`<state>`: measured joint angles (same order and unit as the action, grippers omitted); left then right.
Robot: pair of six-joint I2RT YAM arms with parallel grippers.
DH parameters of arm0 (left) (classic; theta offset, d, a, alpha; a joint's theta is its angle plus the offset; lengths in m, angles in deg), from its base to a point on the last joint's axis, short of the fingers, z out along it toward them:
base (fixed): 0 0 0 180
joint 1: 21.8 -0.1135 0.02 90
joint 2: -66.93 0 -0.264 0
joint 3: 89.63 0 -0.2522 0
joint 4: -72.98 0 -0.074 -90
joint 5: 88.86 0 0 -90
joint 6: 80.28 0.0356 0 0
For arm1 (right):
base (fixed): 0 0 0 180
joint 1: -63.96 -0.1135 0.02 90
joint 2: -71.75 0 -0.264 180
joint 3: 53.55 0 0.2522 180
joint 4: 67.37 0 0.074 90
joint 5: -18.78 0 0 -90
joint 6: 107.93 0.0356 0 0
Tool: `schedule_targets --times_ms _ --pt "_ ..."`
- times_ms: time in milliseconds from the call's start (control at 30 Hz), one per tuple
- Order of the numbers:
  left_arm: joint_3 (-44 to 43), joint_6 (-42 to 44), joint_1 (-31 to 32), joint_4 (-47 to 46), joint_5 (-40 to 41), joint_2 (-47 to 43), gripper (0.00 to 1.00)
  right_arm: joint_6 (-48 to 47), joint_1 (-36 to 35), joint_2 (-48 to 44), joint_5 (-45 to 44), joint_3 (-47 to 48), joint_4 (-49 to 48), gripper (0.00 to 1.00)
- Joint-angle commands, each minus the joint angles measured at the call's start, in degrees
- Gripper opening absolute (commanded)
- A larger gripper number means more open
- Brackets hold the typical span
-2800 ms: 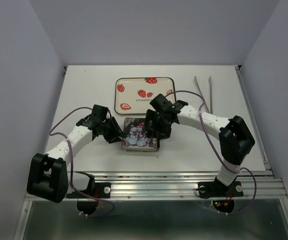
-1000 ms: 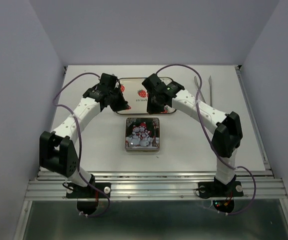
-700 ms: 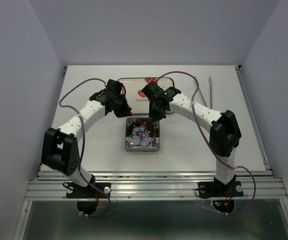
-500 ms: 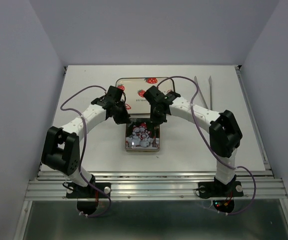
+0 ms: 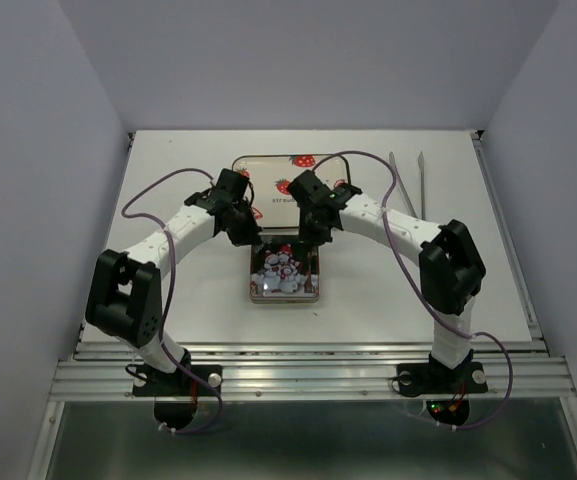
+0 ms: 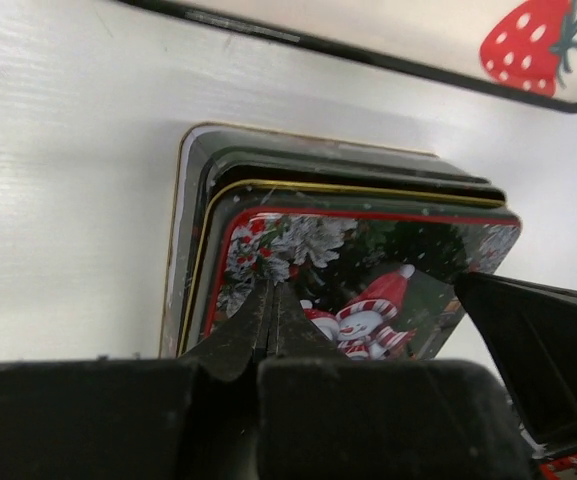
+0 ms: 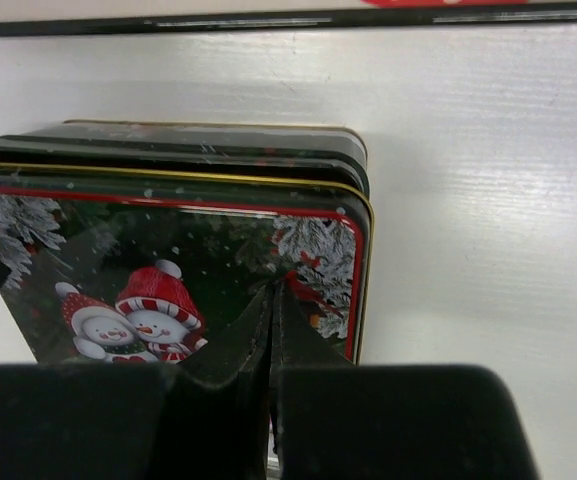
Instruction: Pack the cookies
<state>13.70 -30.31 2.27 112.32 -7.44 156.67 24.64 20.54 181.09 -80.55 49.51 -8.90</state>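
The cookies are hidden; none show in any view. A square tin [image 5: 286, 275] with a snowman lid [image 6: 368, 255] lies shut in the middle of the table. The tin's base rim [image 7: 188, 140] shows beyond the lid's far edge. My left gripper [image 5: 252, 238] is shut and empty, its tips [image 6: 273, 295] over the lid's far left corner. My right gripper [image 5: 313, 237] is also shut and empty, its tips [image 7: 271, 295] over the lid's far right corner [image 7: 328, 250]. I cannot tell whether the tips touch the lid.
A cream tray [image 5: 268, 168] printed with red strawberries [image 6: 528, 40] lies just behind the tin, partly covered by both wrists. A pair of metal tweezers [image 5: 408, 185] lies at the back right. The table's near edge is a metal rail [image 5: 308, 372].
Both arms have drawn back from over the strawberry tray toward me and come down at the tin's far corners. Both grippers stayed shut. The tin has not moved in the last second.
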Motion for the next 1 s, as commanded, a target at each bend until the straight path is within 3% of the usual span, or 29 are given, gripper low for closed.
schedule_targets --times_ms 0,100,267,733,967 --pt "-8.44 1.10 0.27 3.76 3.65 -0.35 0.00 -4.41 0.18 1.40 -3.15 8.40 0.72 0.01" --pt "-12.39 1.10 0.27 5.35 4.53 -0.17 0.00 -4.68 0.18 2.02 -5.00 13.17 2.92 0.01" --pt "-12.07 0.31 0.18 5.71 5.06 -0.08 0.00 -4.07 0.18 1.14 -6.23 12.31 3.46 0.01" --pt "-0.11 -0.75 0.18 -1.76 5.86 3.68 0.00 -2.05 0.79 1.05 -2.55 -3.77 -2.87 0.01" --pt "2.01 -1.19 0.45 0.16 7.96 3.52 0.00 -3.19 0.79 0.87 -1.05 -8.79 -4.28 0.01"
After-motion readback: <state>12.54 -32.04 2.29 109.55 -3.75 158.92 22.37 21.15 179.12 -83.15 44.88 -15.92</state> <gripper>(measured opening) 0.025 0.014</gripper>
